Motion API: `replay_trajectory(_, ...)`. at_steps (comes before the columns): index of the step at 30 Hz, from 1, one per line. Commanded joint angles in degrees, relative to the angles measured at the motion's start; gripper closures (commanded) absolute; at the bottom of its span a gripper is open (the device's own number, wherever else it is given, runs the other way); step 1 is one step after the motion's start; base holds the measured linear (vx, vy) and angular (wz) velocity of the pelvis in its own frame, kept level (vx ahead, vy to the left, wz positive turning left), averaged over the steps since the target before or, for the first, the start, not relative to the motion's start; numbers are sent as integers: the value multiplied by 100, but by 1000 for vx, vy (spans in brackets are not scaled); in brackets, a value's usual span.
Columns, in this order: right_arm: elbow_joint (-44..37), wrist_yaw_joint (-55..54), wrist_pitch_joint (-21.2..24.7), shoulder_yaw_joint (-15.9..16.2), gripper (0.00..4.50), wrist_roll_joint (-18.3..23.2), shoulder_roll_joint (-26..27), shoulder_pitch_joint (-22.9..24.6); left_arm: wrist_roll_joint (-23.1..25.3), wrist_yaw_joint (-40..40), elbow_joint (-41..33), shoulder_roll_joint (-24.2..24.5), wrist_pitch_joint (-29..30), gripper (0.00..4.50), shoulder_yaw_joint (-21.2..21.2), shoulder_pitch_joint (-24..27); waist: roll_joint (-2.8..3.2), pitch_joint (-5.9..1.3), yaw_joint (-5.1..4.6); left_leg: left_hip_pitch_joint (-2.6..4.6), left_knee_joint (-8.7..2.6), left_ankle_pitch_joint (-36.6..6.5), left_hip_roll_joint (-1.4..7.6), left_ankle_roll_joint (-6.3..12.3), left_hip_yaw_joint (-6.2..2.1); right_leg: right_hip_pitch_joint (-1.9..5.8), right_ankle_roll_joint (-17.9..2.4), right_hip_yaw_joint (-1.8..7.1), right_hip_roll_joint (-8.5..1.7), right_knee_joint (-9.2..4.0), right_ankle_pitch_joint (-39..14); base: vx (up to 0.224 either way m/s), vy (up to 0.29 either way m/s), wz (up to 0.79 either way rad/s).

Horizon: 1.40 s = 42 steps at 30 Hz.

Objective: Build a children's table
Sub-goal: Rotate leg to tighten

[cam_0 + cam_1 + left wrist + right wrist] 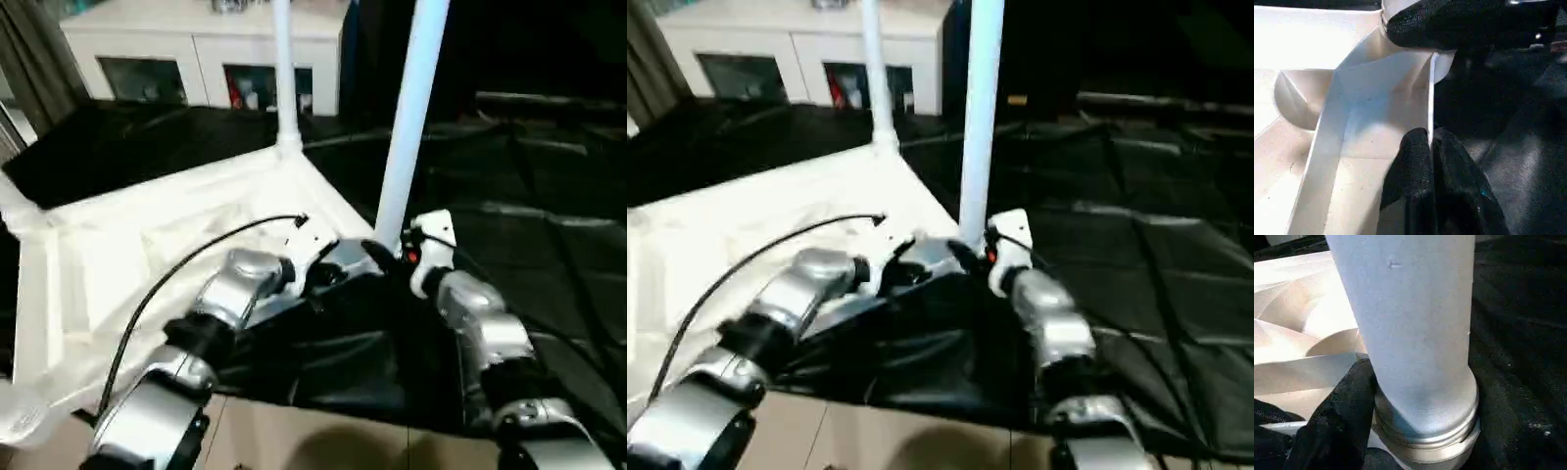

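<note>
- tabletop (147, 255) lies upside down on black sheeting (549, 245), white, ribbed underside facing up; nearest corner points toward the robot, between both grippers
- two legs stand upright in corner sockets; near leg (407, 127) rises from the corner by the right gripper, far leg (283, 73) rises from the far corner socket in front of the cabinet; tops of both cut off by the picture edge
- right wrist view: near leg (1410, 328) seated in its round socket (1425, 440), collar ring visible at the base; looks upright from here
- left gripper (1430, 142) at the near edge of the tabletop; fingers (1408, 161) pressed close together, pinching the thin upright rim wall (1430, 93) between them; one finger inside the rim, the other outside over the black sheeting
- right gripper (387, 257) at the base of the near leg, just above the socket; one black finger (1342, 421) touching the leg's side at the collar; the other finger hidden behind the leg, so can't tell if spread or clamped
- left wrist view also shows a black finger of the right gripper (1435, 24) against the corner socket area
- black cable (176, 264) arcs over the left forearm (230, 294); right forearm (485, 333) silver, angled in toward the leg
- white cabinet (206, 54) with glass doors at the back, well apart from the tabletop; beige floor strip (313, 436) at the near edge
</note>
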Motion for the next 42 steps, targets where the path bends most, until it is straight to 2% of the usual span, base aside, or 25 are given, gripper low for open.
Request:
replay_trajectory(1,326,321,45,497,146,-108,431,98,-92,200,-33,-208,-274,450,146,-284,-75,-349,12,78,-416,-1340,214,265,-147,244,-1103,247,-408,-542,-1681,0,0,0)
replay_trajectory(2,348,353,9,478,112,-86,439,68,-90,160,-10,-207,-315,450,136,-286,-79,-346,15,73,-415,-1331,217,290,-147,250,-1105,250,-416,-545,-1698,0,0,0)
replay_trajectory(4,276,566,-5,474,109,-32,341,36,-85,-93,-48,-121,-395,450,60,-229,-82,-339,11,77,-424,-1371,218,308,-149,248,-1087,243,-406,-555,-1775,0,0,0)
replay_trajectory(7,124,800,-10,529,73,-30,192,70,-114,-372,-141,-22,-432,450,-5,-160,-89,-341,10,65,-424,-1349,220,336,-152,257,-1065,247,-412,-547,-1806,0,0,0)
replay_trajectory(9,-119,1318,81,540,73,108,-41,153,-136,-771,-360,158,-375,450,-121,-49,-97,-347,16,61,-422,-1276,223,371,-153,272,-1095,248,-409,-533,-1678,0,0,0)
replay_trajectory(11,-502,2211,227,604,73,356,-449,314,-177,-1247,-663,413,-298,450,-247,100,-80,-366,38,45,-407,-1091,249,494,-154,303,-1198,251,-407,-476,-1259,0,0,0)
replay_trajectory(12,-570,2381,251,630,73,395,-529,345,-181,-1319,-707,456,-296,450,-265,122,-80,-368,48,56,-402,-1059,257,530,-147,293,-1230,253,-395,-470,-1137,0,0,0)
replay_trajectory(14,-828,3072,327,776,73,485,-929,477,-256,-1769,-963,683,-219,450,-360,263,-58,-389,70,46,-370,-848,259,632,-126,303,-1439,247,-382,-402,-593,0,0,0)
replay_trajectory(16,-909,3325,366,801,73,506,-1095,511,-309,-2026,-1108,804,-195,450,-412,348,-56,-381,93,50,-369,-820,270,678,-119,302,-1510,239,-377,-388,-503,0,0,0)
replay_trajectory(18,-1033,3769,414,805,73,538,-1368,551,-435,-2557,-1424,1064,-114,450,-520,528,-46,-379,127,61,-371,-885,280,648,-119,300,-1529,237,-391,-385,-624,0,0,0)
replay_trajectory(21,-1164,4031,489,817,73,613,-1536,581,-489,-2787,-1605,1222,-8,450,-563,623,-31,-354,169,111,-392,-1112,299,506,-107,251,-1497,253,-392,-433,-1001,0,0,0)
replay_trajectory(25,-1233,4230,483,835,73,670,-1642,594,-525,-3044,-1794,1401,111,450,-606,729,-34,-347,202,109,-413,-1203,300,360,-120,261,-1412,261,-394,-433,-1195,0,0,0)
replay_trajectory(27,-1249,4284,499,859,73,662,-1645,599,-529,-3107,-1869,1456,144,450,-619,767,-42,-348,202,97,-414,-1181,287,338,-123,262,-1370,262,-394,-430,-1192,0,0,0)
replay_trajectory(28,-1256,4322,519,882,87,655,-1644,603,-524,-3099,-1879,1463,149,450,-615,771,-51,-351,203,96,-405,-1149,279,346,-119,262,-1365,264,-395,-432,-1175,0,0,0)
replay_trajectory(32,-1293,4368,595,977,101,632,-1609,638,-484,-2962,-1878,1446,127,450,-564,761,-45,-359,215,88,-397,-1048,277,364,-125,268,-1349,259,-392,-423,-1116,0,0,0)
replay_trajectory(33,-1293,4362,595,999,122,624,-1600,648,-475,-2920,-1867,1439,104,450,-555,754,-44,-363,215,90,-396,-1038,278,365,-125,268,-1355,257,-390,-418,-1090,0,0,0)
replay_trajectory(35,-1293,4352,599,1031,127,628,-1573,676,-450,-2810,-1803,1398,60,450,-521,722,-48,-363,221,94,-390,-1047,274,372,-121,265,-1366,256,-392,-422,-1082,0,0,0)
replay_trajectory(37,-1320,4314,617,1029,158,627,-1534,708,-424,-2727,-1802,1374,46,450,-495,713,-48,-365,231,94,-390,-1037,274,368,-122,267,-1350,257,-391,-423,-1093,0,0,0)
replay_trajectory(40,-1289,4184,613,988,174,623,-1452,732,-405,-2572,-1725,1299,34,450,-440,676,-57,-361,247,90,-389,-1035,268,362,-122,264,-1324,259,-395,-429,-1146,0,0,0)
replay_trajectory(42,-1040,3450,443,852,183,432,-1193,722,-294,-2012,-1406,1063,-62,450,-313,529,-59,-356,250,84,-388,-1042,261,340,-122,259,-1295,260,-397,-440,-1206,0,0,0)
